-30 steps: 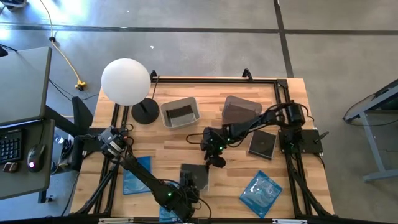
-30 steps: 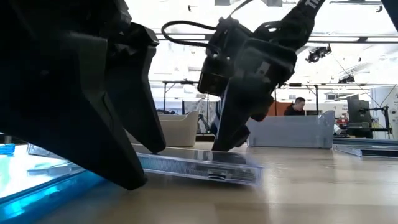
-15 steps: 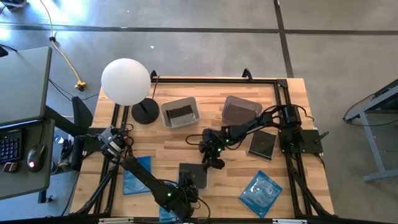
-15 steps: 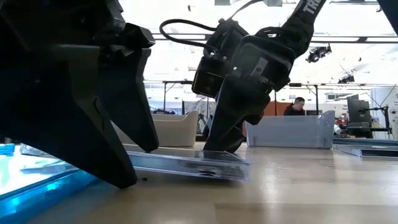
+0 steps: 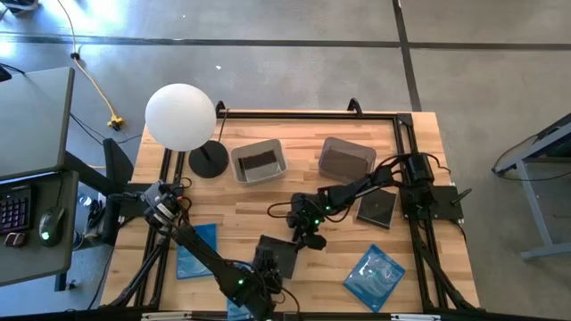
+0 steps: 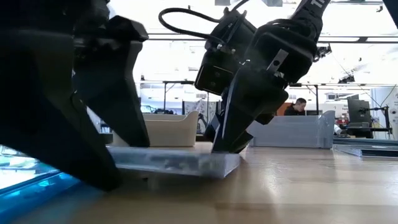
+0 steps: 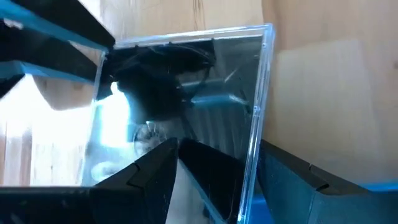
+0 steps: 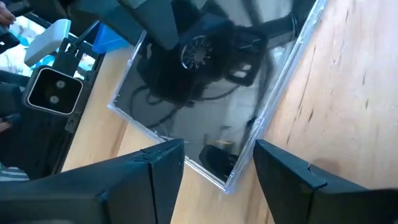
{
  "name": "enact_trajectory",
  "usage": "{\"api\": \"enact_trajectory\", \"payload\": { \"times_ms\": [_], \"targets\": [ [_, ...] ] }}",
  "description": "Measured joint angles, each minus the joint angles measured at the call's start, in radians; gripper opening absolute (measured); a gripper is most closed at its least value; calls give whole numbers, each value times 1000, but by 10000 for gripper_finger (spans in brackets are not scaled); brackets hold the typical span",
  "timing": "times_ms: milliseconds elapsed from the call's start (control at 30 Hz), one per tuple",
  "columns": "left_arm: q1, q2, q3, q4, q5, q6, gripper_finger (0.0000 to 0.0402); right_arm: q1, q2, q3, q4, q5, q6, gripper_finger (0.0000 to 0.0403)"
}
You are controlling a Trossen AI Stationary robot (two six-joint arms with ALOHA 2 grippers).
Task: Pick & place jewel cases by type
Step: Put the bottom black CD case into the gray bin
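Two tubs (image 5: 259, 162) (image 5: 346, 160) each hold a dark case.

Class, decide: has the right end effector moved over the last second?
Yes. In the high view the right end effector has shifted toward the table's near edge, farther from the grey tub.

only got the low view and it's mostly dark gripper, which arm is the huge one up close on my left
observer: that's the left gripper, near the table's front edge, at the near side of a black jewel case.
operator: so the one behind it is the right
observer: yes, the right gripper is at that case's far side, jaws open.
operator: any other black ones out
observer: a second black case lies flat by the right arm's base.
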Motion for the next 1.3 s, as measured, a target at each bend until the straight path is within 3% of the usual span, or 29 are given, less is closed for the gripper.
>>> {"api": "enact_trajectory", "payload": {
  "times_ms": [267, 533, 700, 1100, 1300],
  "targets": [
    [9, 0, 56, -31, -147, 78, 201, 5, 1, 0, 7, -115, 11, 188],
    [21, 0, 78, -87, -72, 79, 201, 6, 1, 0, 12, -97, 10, 188],
    [21, 0, 78, -90, -90, 80, 197, 5, 1, 0, 12, -93, -2, 188],
    [19, -1, 80, -122, -117, 82, 64, 5, 1, 0, 14, -148, 6, 188],
    [17, -2, 81, -121, -119, 88, 19, 4, 1, 1, 5, -192, 33, 188]
  ]
}}
